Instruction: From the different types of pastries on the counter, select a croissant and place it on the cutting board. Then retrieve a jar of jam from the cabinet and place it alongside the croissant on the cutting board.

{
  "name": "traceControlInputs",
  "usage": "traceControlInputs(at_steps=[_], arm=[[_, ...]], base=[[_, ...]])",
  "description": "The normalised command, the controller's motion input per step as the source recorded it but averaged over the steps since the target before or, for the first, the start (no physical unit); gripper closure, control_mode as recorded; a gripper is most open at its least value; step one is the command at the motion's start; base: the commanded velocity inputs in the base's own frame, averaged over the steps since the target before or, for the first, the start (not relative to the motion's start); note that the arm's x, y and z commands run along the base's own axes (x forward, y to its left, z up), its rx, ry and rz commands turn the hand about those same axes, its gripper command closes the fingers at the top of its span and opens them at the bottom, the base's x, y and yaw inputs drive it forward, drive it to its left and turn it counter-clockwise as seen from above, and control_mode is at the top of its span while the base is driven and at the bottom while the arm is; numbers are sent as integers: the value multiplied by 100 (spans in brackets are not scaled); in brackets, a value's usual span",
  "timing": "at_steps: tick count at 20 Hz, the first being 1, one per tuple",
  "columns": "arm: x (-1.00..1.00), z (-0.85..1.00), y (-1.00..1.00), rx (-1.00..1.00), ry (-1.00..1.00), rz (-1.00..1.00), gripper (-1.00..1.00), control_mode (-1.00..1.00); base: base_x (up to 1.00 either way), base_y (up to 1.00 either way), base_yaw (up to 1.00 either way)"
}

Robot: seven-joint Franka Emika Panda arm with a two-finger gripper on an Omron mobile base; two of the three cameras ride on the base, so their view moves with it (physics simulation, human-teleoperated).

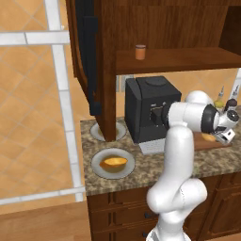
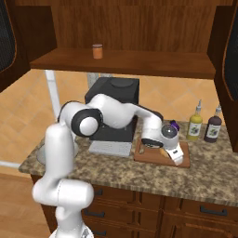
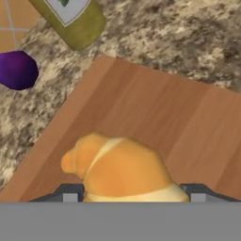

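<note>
My gripper (image 3: 132, 193) is shut on the croissant (image 3: 122, 169), a pale golden lump wedged between the two fingertips. Beneath it lies the reddish-brown cutting board (image 3: 188, 117); whether the croissant touches the wood I cannot tell. From the base cameras the gripper (image 2: 166, 153) is low over the cutting board (image 2: 148, 158), right of the coffee machine (image 2: 114, 107), with the croissant (image 2: 162, 151) at its tips. The jar of jam (image 1: 140, 52) (image 2: 97, 51) stands alone on the open cabinet's shelf (image 2: 148, 62). A larger orange-brown pastry (image 1: 114, 163) rests on a plate on the counter (image 1: 141, 175).
A yellow-green bottle (image 2: 195, 126) and a dark bottle (image 2: 213, 128) stand just behind the board, with a small purple object (image 3: 18, 69) beside them. The cabinet door (image 1: 89, 56) hangs open at the left. A second plate (image 1: 123, 134) sits behind the door post.
</note>
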Motion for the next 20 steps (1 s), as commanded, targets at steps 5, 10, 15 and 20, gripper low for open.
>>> traceControlInputs(at_steps=[5,10,15,20], arm=[[52,-3,-32,0,10,5,100,-100],[53,-36,0,-5,8,1,100,-100],[8,-7,-4,-7,2,0,100,-100],[-27,-40,4,-7,2,0,-100,-100]], base=[[0,0,0],[0,0,0],[0,0,0],[0,0,0]])
